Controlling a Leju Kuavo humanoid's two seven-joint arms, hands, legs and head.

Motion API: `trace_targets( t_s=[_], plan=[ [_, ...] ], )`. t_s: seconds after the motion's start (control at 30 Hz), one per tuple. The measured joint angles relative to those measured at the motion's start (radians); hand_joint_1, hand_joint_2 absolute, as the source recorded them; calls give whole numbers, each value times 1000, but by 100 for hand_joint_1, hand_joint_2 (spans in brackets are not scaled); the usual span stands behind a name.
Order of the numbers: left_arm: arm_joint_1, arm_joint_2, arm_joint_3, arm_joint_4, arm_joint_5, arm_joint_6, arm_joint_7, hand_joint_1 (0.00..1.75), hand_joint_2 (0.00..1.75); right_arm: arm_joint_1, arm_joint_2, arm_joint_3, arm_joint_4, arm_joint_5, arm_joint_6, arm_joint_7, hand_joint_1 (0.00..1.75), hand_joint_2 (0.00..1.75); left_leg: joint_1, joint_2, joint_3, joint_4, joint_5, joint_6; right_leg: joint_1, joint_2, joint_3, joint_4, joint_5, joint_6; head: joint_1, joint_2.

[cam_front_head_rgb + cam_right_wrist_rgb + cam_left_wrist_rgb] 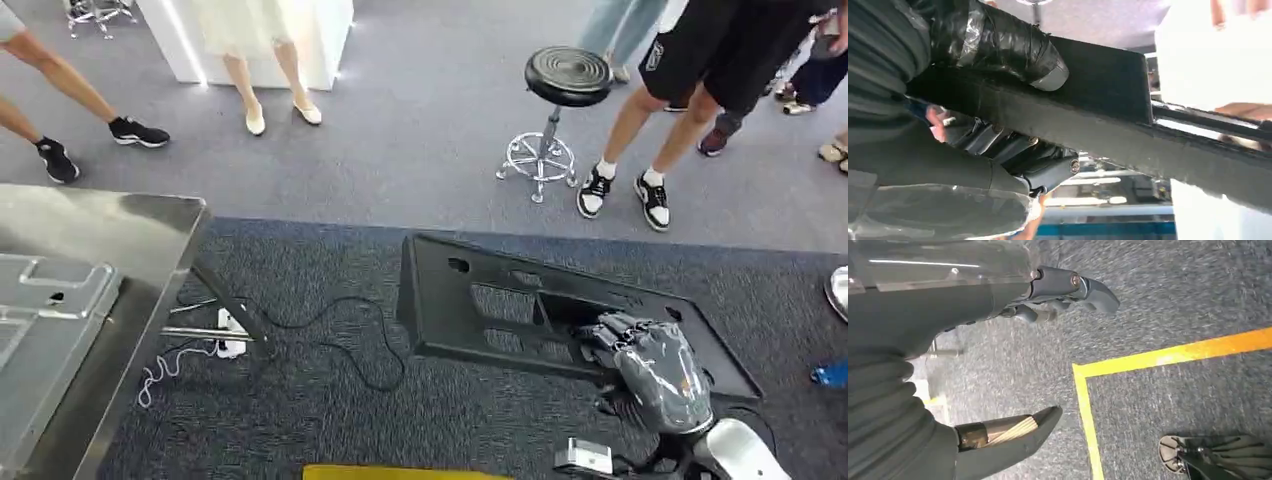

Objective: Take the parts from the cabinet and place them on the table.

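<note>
One black panel part point(520, 310) is carried above the carpet, gripped by the right robot hand point(640, 350) at its near edge; the left robot hand point(1068, 295) hangs empty, fingers loosely apart. Carrying step: next, reach the steel tabletop point(120, 240) at left and lay it flat.

Head cam high – wrists close.

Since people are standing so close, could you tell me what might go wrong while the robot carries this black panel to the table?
The right hand alone holds the long black panel, gripping near the middle of one long edge, so it may tilt or slip. The panel's far end could strike the steel table edge. A cable on the carpet and the stool nearby could snag or block.
</note>
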Motion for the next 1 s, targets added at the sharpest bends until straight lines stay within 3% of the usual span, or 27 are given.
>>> trace_targets(
  t_s=[0.03, 0.07, 0.1, 0.13, 0.2, 0.23, 0.27, 0.33, 0.37, 0.4, 0.43, 0.47, 0.5, 0.53, 0.57, 0.6, 0.63, 0.7, 0.73, 0.77, 0.8, 0.9, 0.93, 0.97, 1.0],
  plan=[
    [0, 0, 0, 0, -1, 0, 0, 0, 175, 0, 0, 2, 4, 1, 1, 0, 175, 175, -3, -15, 0, 0, 0, 1, 0, 9, -43, 84, -31, 1, -1, 0],
    [-1, 0, 0, 1, -1, 0, -2, 0, 175, 0, 0, 4, 7, 2, 2, 0, 175, 175, -5, -30, 0, 1, 1, 1, 0, 12, -71, 135, -39, 1, -1, 0],
    [-1, 0, 1, 1, -1, 0, -2, 0, 175, -1, 0, 7, 10, 2, 3, 1, 175, 175, -6, -48, 1, 2, 0, 1, 0, 13, -79, 138, -20, 0, -1, 0],
    [-1, 0, 2, 1, -1, 0, -2, 0, 175, -3, 0, 10, 13, 3, 5, 1, 175, 175, -7, -63, 2, 4, 0, 1, 0, 14, -66, 99, 17, -3, -1, 0],
    [-1, 0, 3, 2, -2, 0, -2, 0, 175, -12, 0, 15, 15, 9, 11, 1, 175, 175, -7, -93, 3, 11, -1, -1, 0, 32, -1, -57, 110, -10, -1, 0],
    [-1, 0, 3, 2, -2, 0, -3, 0, 175, -18, 0, 18, 15, 10, 12, 1, 175, 175, -4, -106, -1, 14, -2, -4, -2, 82, 27, -131, 128, -15, 0, 0],
    [-3, -1, 3, 2, -2, 0, -3, 0, 175, -20, 1, 20, 17, 11, 12, 1, 175, 175, -11, -116, -8, 22, -3, -8, -4, 117, 33, -148, 122, -17, -1, 0],
    [0, 0, 4, 2, -2, 0, -3, 0, 175, -25, 1, 24, 18, 13, 15, 1, 175, 175, 0, -142, -17, 19, 3, -21, 4, 90, 31, -147, 123, -18, -1, 0],
    [4, 0, 6, 3, -2, 0, -3, 0, 175, -29, 1, 25, 18, 13, 16, 1, 175, 175, 3, -157, -20, 13, 8, -29, 7, 77, 33, -148, 125, -24, -1, 0],
    [5, 0, 8, 3, -2, 0, -3, 0, 175, -31, 1, 26, 18, 13, 16, 1, 175, 175, -3, -167, -25, 13, 8, -37, -2, 64, 36, -163, 131, -33, -2, 0],
    [5, 0, 8, 3, -2, 0, -3, 0, 175, -36, 2, 26, 18, 13, 16, 2, 175, 175, -4, -109, -30, 33, -9, -37, -2, 46, 42, -172, 137, -39, -1, 0],
    [2, 0, 8, 3, -2, 0, -3, 0, 175, -35, 2, 27, 18, 12, 16, 2, 175, 175, -6, -57, -52, 78, -44, -41, 0, 33, 43, -174, 137, -47, -5, 0],
    [1, 1, 8, 3, -2, 0, -3, 0, 175, -35, 2, 27, 18, 12, 17, 2, 175, 175, -3, -30, -84, 148, -86, -45, 2, 16, 43, -174, 136, -49, -5, 0],
    [1, 2, 7, 3, -2, 0, -4, 0, 175, -35, 2, 29, 19, 13, 18, 2, 175, 175, 1, -16, -125, 237, -129, -49, 5, -3, 43, -174, 135, -52, -5, 0],
    [1, 2, 6, 3, -2, 0, -5, 0, 175, -38, 2, 32, 21, 14, 19, 2, 175, 175, 4, -12, -154, 298, -150, -54, 6, -20, 43, -173, 134, -52, -5, 0],
    [1, 2, 7, 3, -2, 0, -5, 0, 175, -42, 2, 35, 23, 17, 22, 2, 175, 175, 7, -9, -162, 318, -146, -57, 6, -36, 44, -172, 133, -51, -5, 0],
    [2, 2, 7, 3, -2, 0, -5, 0, 175, -48, 3, 39, 25, 17, 26, 2, 175, 175, 10, -6, -145, 289, -121, -60, 6, -50, 45, -172, 131, -49, -5, 0],
    [3, 2, 7, 3, 0, 1, -4, 0, 175, -61, 4, 47, 28, 17, 34, 6, 175, 175, 13, 15, -60, 135, -43, -63, 5, -74, 49, -169, 125, -43, -5, 0],
    [3, 2, 7, 3, 1, 2, -5, 0, 175, -68, 5, 50, 29, 17, 36, 8, 175, 175, 13, 55, -7, 44, -11, -60, 5, -86, 53, -165, 120, -38, -5, 0],
    [1, 2, 7, 3, 2, 2, -4, 0, 175, -73, 6, 52, 31, 17, 37, 10, 175, 175, 1, 80, 6, 20, -23, -53, 12, -95, 53, -159, 114, -29, -5, 0],
    [2, 2, 6, 3, 4, 3, -4, 0, 175, -80, 6, 56, 33, 17, 39, 11, 175, 175, 2, 60, 0, 19, -18, -43, 12, -104, 54, -159, 113, -24, -2, 0],
    [5, 2, 7, 3, 5, 3, -3, 0, 175, -101, 9, 69, 39, 17, 44, 11, 175, 175, -2, 29, -7, 11, -13, -24, 9, -133, 64, -165, 113, -7, -4, 0],
    [6, 0, 7, 3, 5, 3, -3, 0, 175, -106, 9, 71, 40, 17, 45, 13, 175, 175, 5, 17, 8, 0, -7, -16, 0, -107, 66, -158, 101, -1, -4, 0],
    [3, -1, 7, 3, 7, 3, -3, 0, 175, -108, 10, 74, 42, 17, 45, 14, 175, 175, 6, 8, 9, -3, -4, -9, -1, -47, 53, -123, 72, -1, -3, 0],
    [1, -1, 7, 3, 8, 4, -3, 0, 175, -109, 10, 76, 43, 17, 46, 14, 175, 175, 5, -2, 7, -3, -2, -6, -3, -12, 19, -51, 31, -1, -2, 0]
  ],
)
